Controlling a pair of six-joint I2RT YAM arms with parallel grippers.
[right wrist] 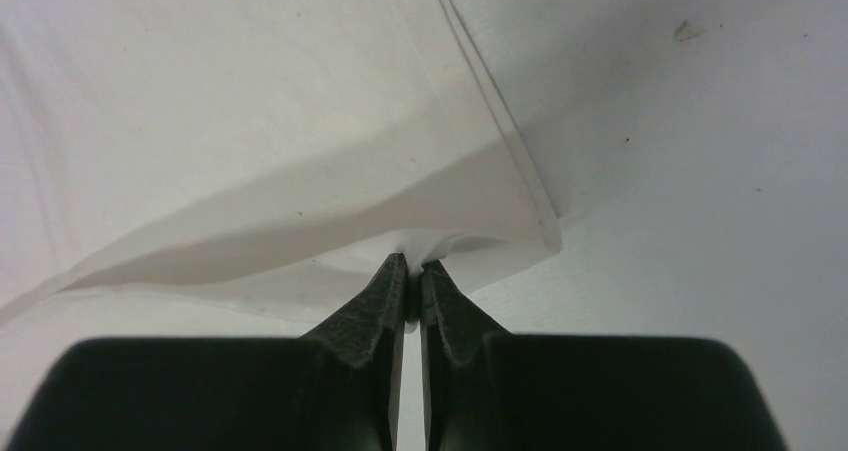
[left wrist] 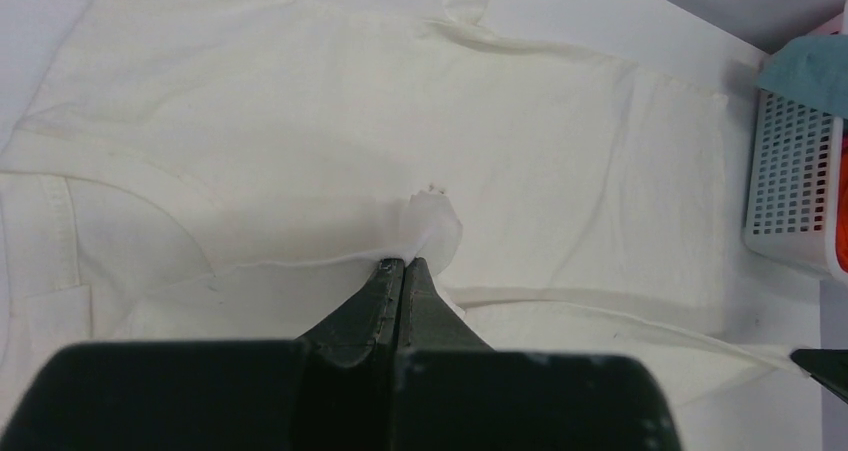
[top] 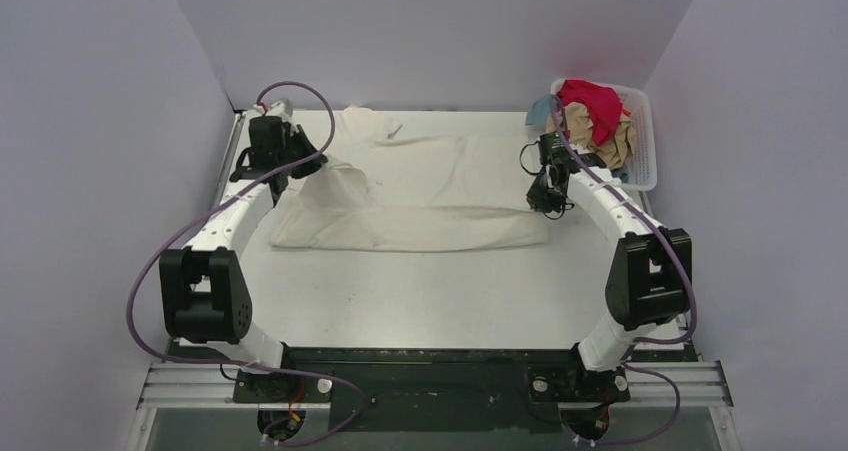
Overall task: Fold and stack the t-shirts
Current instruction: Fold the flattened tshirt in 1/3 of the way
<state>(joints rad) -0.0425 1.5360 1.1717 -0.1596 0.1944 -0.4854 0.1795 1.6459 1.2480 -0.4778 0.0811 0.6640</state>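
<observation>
Wrist views: left tool (left wrist: pixel 403 264) and right tool (right wrist: pixel 412 263) each clamp cream t-shirt (left wrist: pixel 400 121) edges, basket (top: pixel 646 141) beside right.

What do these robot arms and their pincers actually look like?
The left arm and right arm are white tubes with chunky black joints, a purple cable looping along each. The left gripper and right gripper have dark, tapered fingers.

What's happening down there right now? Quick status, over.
Left tool shut on cream t-shirt. Right tool shut on its other end. Nothing blocking; other shirts piled in basket, far right.
</observation>
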